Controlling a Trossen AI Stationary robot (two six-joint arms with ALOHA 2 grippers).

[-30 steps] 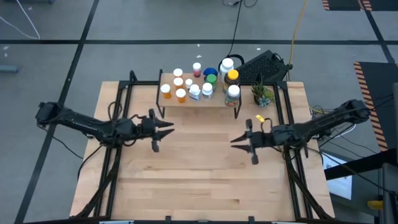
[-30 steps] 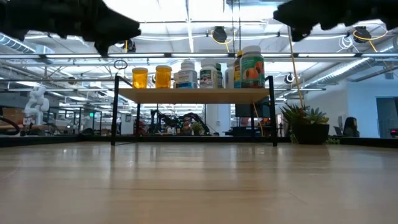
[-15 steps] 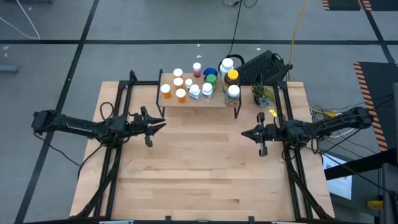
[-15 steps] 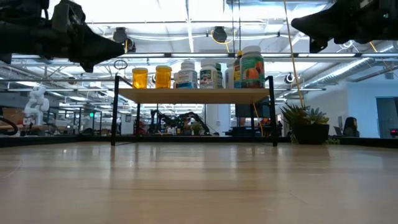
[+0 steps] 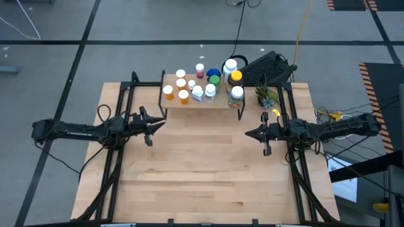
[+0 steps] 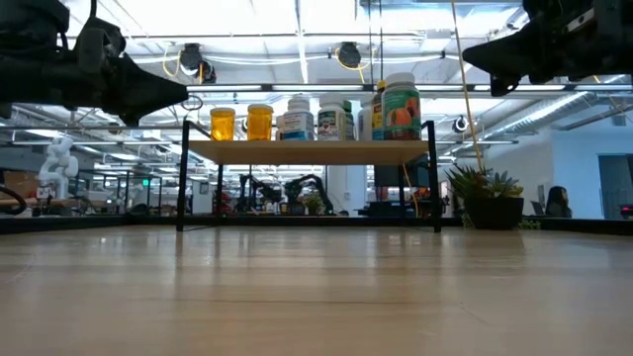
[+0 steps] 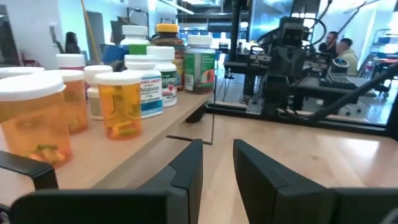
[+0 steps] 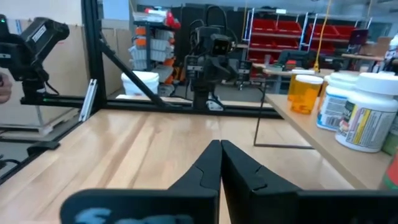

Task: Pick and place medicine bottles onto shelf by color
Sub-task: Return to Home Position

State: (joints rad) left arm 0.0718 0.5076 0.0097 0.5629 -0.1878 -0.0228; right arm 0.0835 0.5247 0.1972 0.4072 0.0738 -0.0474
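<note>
Nearest the camera side of the bench (image 5: 208,183), the wood lies bare, with only the black frame rails running along both sides. Farther in, about mid-depth, both arms reach inward above the surface. The left gripper (image 5: 153,122) hangs over the left part of the bench, just in front of the shelf's left end, its fingers (image 7: 186,169) slightly parted with a narrow gap between them and nothing held. The right gripper (image 5: 257,134) hangs over the right part of the bench, well apart from the left one, its fingers (image 8: 208,163) pressed together at the tips and holding nothing. Beyond them, at the far edge of the bench, stands the shelf (image 5: 218,101), a light-wood board on thin black legs, and all the medicine bottles (image 5: 208,85) stand on it. The small orange ones (image 6: 237,123) with white caps group at its left end, the white-labelled ones (image 6: 315,119) sit in the middle, and the taller ones (image 6: 399,105), among them a green-labelled bottle, an amber one and a white one, stand at its right end. Just beside the shelf's right end, on the bench, stands a small potted plant (image 5: 265,96).
</note>
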